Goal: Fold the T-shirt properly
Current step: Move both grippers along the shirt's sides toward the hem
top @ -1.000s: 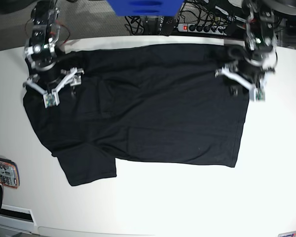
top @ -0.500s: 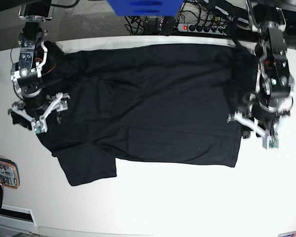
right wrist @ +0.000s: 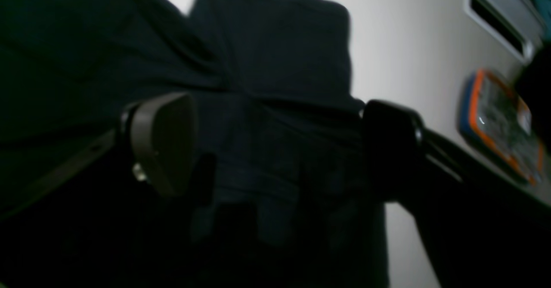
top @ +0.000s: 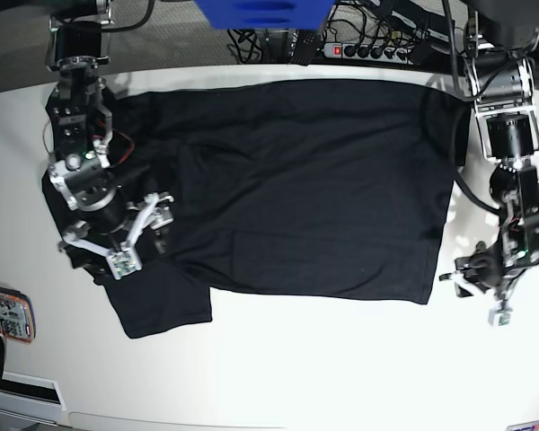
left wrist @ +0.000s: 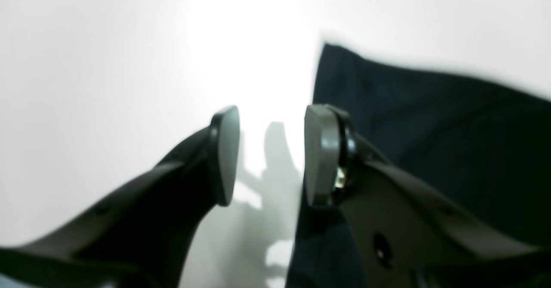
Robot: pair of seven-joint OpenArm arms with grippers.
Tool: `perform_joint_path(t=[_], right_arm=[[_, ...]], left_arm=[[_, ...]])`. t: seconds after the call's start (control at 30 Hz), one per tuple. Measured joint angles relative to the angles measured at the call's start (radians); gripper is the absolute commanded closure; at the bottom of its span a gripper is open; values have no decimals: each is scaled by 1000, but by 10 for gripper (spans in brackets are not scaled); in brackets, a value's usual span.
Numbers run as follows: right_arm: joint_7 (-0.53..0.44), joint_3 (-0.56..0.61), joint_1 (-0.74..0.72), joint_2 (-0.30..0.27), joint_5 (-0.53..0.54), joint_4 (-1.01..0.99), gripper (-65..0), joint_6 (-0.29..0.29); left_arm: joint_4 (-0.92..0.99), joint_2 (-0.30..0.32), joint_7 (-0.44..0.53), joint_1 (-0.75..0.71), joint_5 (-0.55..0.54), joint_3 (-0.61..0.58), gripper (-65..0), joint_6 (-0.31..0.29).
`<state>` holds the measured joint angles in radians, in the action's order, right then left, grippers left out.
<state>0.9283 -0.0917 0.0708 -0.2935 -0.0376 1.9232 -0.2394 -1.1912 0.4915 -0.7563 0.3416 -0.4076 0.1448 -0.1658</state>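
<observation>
L gripper [left wrist: 269, 154] agape, T-shirt [top: 287, 180] hem beside

Both wrist views reach me soft and out of focus. In the right wrist view the T-shirt [right wrist: 275, 64] is a dark mass running off the left and bottom edges, and my right gripper [right wrist: 275, 146] blocks the cloth beneath it. An orange-edged object [right wrist: 499, 124] at the right is too blurred to identify. In the base view my right arm [top: 81, 153] covers the shirt's upper sleeve.
</observation>
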Motion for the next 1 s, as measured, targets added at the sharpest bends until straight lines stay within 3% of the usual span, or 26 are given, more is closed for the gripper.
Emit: perform_joint_path(t=[0.13, 0.23, 0.37, 0.53, 0.7, 0.8, 0.9, 1.0], right_arm=[[45, 37, -11, 1, 2, 0, -561, 0], [43, 38, -12, -3, 0, 1, -561, 0], [44, 38, -7, -3, 0, 1, -561, 0], [43, 38, -7, -3, 0, 1, -561, 0], [42, 38, -7, -1, 0, 1, -561, 0], [43, 38, -7, 0, 0, 0, -561, 0], [39, 38, -7, 0, 0, 0, -561, 0], [40, 37, -10, 0, -1, 0, -561, 0]], left_arm=[[163, -11, 16, 90, -16, -101, -243, -17], [364, -6, 33, 185, -13, -198, -239, -95], [544, -9, 144, 252, -12, -218, -242, -97], [578, -4, 168, 270, -8, -220, -239, -102], [570, -15, 206, 253, -15, -354, -236, -99], [564, -20, 219, 241, -17, -352, -233, -100], [564, -19, 222, 240, -23, -352, -163, -100], [564, -20, 222, 239, -27, -352, -27, -101]])
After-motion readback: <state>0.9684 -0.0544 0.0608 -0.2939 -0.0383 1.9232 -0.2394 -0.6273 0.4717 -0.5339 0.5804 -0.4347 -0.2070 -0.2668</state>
